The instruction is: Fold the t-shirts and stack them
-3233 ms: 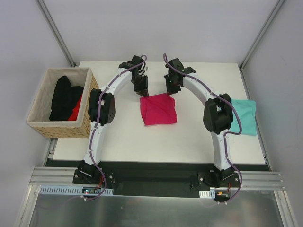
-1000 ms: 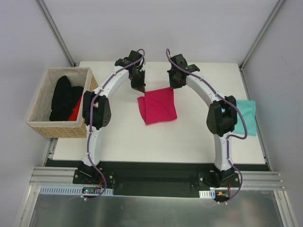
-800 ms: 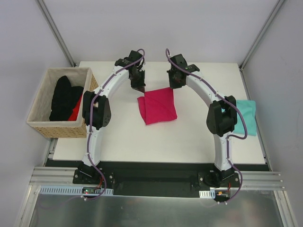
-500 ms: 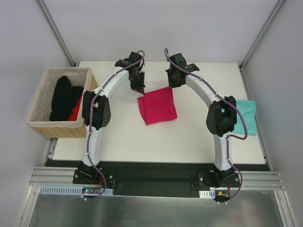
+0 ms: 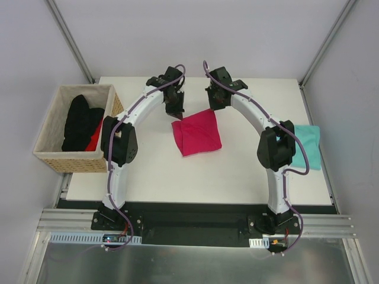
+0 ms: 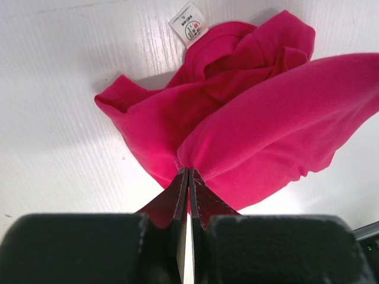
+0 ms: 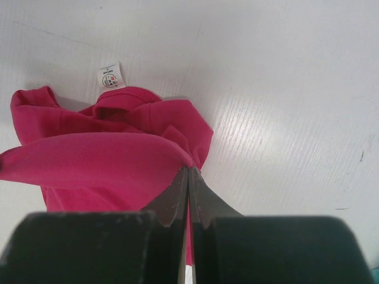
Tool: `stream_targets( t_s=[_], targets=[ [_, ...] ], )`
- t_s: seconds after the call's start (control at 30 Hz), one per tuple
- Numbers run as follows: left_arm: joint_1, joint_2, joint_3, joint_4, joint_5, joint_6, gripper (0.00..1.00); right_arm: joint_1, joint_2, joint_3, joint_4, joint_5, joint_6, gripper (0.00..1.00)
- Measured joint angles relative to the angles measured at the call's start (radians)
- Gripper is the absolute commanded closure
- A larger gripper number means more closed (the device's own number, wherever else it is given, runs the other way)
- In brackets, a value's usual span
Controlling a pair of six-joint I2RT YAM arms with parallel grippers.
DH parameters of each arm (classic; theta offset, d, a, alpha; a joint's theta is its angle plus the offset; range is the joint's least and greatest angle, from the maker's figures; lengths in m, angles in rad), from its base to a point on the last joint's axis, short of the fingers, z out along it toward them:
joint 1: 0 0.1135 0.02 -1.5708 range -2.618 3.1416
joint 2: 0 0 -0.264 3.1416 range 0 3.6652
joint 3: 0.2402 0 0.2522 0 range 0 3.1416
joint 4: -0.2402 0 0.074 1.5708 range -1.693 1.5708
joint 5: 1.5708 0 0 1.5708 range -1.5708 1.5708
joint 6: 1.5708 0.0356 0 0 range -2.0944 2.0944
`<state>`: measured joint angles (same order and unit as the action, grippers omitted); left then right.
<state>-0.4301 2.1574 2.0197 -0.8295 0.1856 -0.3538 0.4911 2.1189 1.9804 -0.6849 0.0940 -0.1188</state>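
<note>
The magenta-pink t-shirt [image 5: 196, 134] lies partly folded at the table's middle, its far edge raised. My left gripper [image 5: 176, 110] is shut on that edge's left corner [image 6: 185, 160]. My right gripper [image 5: 211, 104] is shut on its right corner [image 7: 190, 161]. A white neck label [image 6: 189, 22] shows on the table beyond the cloth, also seen as the label [image 7: 109, 76] in the right wrist view. The teal t-shirt [image 5: 308, 147] lies folded at the table's right edge, partly behind my right arm.
A wicker basket [image 5: 54, 158] stands off the table's left side, holding a black garment [image 5: 80, 121] and something red [image 5: 96, 137]. Grey walls and metal frame posts enclose the white table [image 5: 177, 177].
Both grippers, holding the pink shirt's far corners, have lifted and shifted slightly right and forward. The shirt's far edge has risen and stretched between them.
</note>
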Motion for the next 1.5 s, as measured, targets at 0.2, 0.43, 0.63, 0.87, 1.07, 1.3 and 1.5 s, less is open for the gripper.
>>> stream_targets(
  t_s=[0.2, 0.43, 0.63, 0.87, 1.07, 1.3, 1.5],
  targets=[
    [-0.032, -0.066, -0.078, 0.016, -0.039, -0.005, 1.0, 0.011, 0.001, 0.0, 0.0, 0.0, -0.008, 0.99],
    [-0.047, -0.143, -0.164, 0.043, -0.093, -0.032, 1.0, 0.016, 0.002, 0.002, 0.0, 0.0, -0.017, 0.99],
    [-0.046, -0.177, -0.192, 0.071, -0.148, -0.056, 1.0, 0.016, 0.004, 0.002, 0.0, -0.001, -0.021, 0.99],
    [-0.033, -0.179, -0.213, 0.089, -0.17, -0.067, 1.0, 0.017, 0.033, 0.02, 0.0, -0.006, -0.024, 0.99],
    [-0.024, -0.179, -0.216, 0.093, -0.173, -0.075, 1.0, 0.017, 0.076, 0.054, -0.003, -0.021, -0.027, 0.99],
    [-0.005, -0.179, -0.216, 0.093, -0.173, -0.075, 1.0, 0.018, 0.116, 0.14, -0.01, -0.033, -0.032, 0.99],
    [0.007, -0.179, -0.216, 0.093, -0.173, -0.075, 1.0, 0.018, 0.127, 0.144, -0.009, -0.055, -0.032, 0.99]
  ],
)
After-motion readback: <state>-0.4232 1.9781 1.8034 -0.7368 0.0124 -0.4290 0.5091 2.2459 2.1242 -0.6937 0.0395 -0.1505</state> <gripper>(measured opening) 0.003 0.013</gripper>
